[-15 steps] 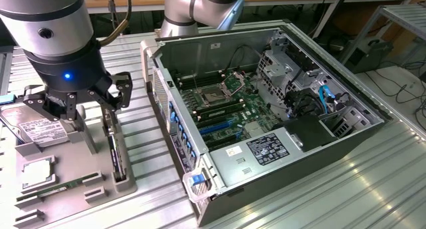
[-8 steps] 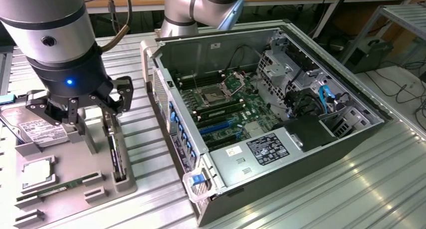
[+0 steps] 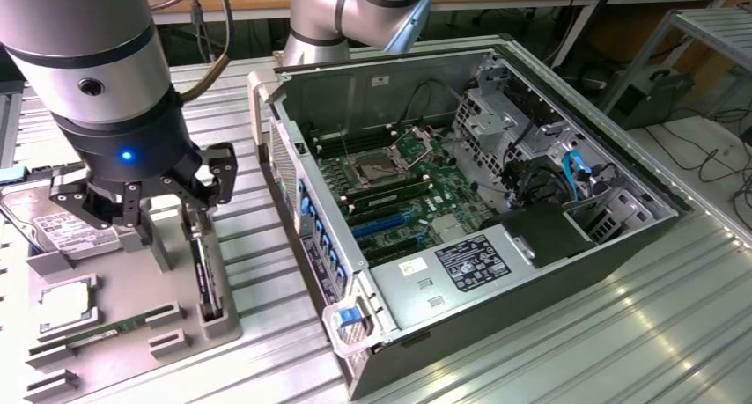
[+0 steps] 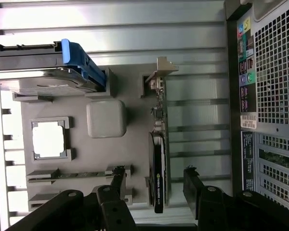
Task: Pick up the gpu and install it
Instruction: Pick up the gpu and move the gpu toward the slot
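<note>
Gpu (image 4: 158, 173) stands on edge in the gray tray (image 4: 135, 154); I see my gripper (image 3: 158, 209) wide open, empty, fingers clear of both faces.

Gripper (image 4: 155, 172) jaws wide apart, straddling gpu (image 4: 158, 159), which stands on edge in gray tray (image 4: 135, 144). From gpu: computer case (image 4: 269, 72) at 3 o'clock, hard drive (image 4: 38, 82) at 10 o'clock.

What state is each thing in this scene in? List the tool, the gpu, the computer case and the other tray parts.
gpu: standing on edge in its slot in the tray, not yet lifted.
tool: open, over the gpu, not gripping it.
computer case: lying on its side, panel off, interior exposed.
hard drive: resting on the tray.
memory stick: in its tray slot.
</note>
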